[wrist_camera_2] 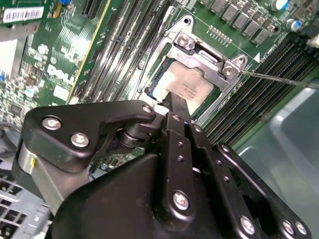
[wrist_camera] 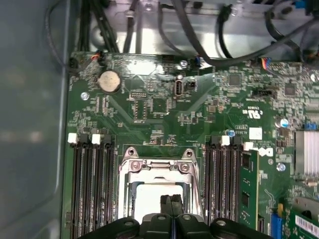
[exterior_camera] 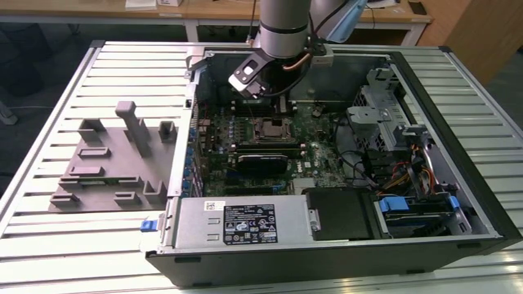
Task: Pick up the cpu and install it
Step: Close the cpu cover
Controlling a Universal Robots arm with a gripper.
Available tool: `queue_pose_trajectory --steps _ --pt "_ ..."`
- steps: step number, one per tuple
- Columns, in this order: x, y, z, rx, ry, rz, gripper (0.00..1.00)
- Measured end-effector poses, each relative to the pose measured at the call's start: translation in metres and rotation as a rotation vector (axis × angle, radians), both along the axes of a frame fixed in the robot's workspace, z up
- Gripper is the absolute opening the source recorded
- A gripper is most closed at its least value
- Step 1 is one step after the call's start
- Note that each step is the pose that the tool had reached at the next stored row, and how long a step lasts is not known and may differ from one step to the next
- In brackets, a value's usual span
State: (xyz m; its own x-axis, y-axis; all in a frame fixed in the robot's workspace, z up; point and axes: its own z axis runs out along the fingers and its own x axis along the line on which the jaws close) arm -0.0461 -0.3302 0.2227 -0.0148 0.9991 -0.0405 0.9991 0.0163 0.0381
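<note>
The cpu [wrist_camera_2: 193, 85] lies flat in the square metal socket frame [wrist_camera_2: 207, 56] on the green motherboard, silvery top up. It also shows as a pale square [wrist_camera: 145, 199] inside the frame [wrist_camera: 159, 167] in the first wrist view. My gripper [wrist_camera_2: 175, 103] hangs just over the cpu's edge, its two black fingers pressed together with nothing between them; the same fingers [wrist_camera: 172, 203] show in the first wrist view. In the exterior view the gripper [exterior_camera: 258, 93] reaches down into the open computer case above the socket [exterior_camera: 270, 130].
A grey moulded tray [exterior_camera: 106, 165] rests on the slatted table at the exterior view's left. Inside the case are a black card [exterior_camera: 261, 163], a power supply [exterior_camera: 245, 223], a drive cage [exterior_camera: 384, 116] and cables. Memory slots [wrist_camera: 92, 184] flank the socket.
</note>
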Motion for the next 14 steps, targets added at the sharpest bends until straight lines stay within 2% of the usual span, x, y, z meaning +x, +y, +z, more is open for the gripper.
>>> queue_pose_trajectory --steps 14 --pt "0.0000 0.0000 0.0000 -0.0003 0.0000 0.239 0.11"
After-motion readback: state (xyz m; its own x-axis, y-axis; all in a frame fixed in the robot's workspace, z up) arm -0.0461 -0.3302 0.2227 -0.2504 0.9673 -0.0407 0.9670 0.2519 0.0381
